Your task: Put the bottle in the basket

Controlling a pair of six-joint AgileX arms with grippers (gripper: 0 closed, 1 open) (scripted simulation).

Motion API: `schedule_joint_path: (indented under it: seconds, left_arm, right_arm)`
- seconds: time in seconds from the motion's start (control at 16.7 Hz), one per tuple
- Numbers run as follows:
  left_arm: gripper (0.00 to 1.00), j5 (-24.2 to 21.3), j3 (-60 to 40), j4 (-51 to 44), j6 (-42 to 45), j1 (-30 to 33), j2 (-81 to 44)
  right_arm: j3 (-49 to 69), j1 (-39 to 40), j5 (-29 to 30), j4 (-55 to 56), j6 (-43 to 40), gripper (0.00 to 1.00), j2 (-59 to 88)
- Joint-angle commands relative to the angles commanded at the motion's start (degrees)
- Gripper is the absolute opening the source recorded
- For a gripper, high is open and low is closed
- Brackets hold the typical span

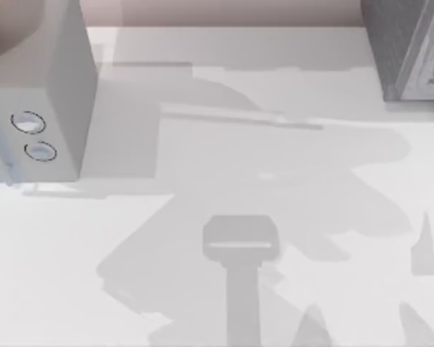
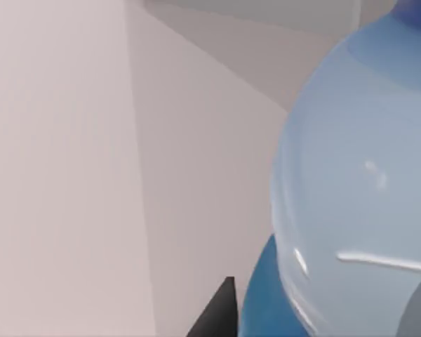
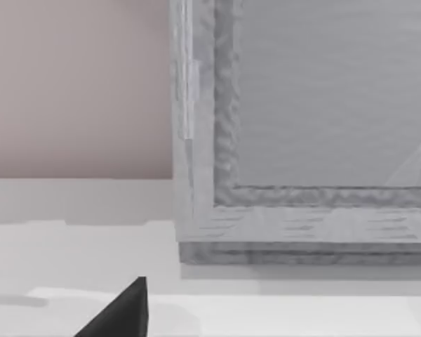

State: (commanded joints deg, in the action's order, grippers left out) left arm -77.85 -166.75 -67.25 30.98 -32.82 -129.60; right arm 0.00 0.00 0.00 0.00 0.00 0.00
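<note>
Table (image 1: 202,303) lies white and shadowed in the top view, with a grey box (image 1: 43,108) bearing two round dials at its left and a textured grey block (image 1: 405,50) at far right. Close before the left wrist camera is the bottle (image 2: 358,196), pale clear shoulder over blue. Beside it shows one dark left fingertip (image 2: 221,312); whether that gripper holds it I cannot tell. The right wrist view faces the block (image 3: 302,126), one dark fingertip (image 3: 123,312) at its edge.

One bottle (image 2: 358,182), two boxes (image 1: 50,94) (image 1: 409,47)

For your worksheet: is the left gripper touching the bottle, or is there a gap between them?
Cannot tell. The left wrist view shows the bottle looming close beside one dark fingertip, with a strip of background between them there, but any contact elsewhere lies outside the picture.
</note>
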Motion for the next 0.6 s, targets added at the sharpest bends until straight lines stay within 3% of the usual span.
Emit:
schedule_joint_path:
  seconds: [0.36, 0.6]
  left_arm:
    - [0.0, 0.2, 1.0, 0.9, -0.1, 0.6, 0.2]
    - [0.0, 1.4, 7.6, 6.7, -1.9, 1.9, 3.3]
  right_arm:
    - [0.0, 0.0, 0.0, 0.0, 0.0, 1.0, 0.0]
    - [0.0, 0.0, 0.0, 0.0, 0.0, 1.0, 0.0]
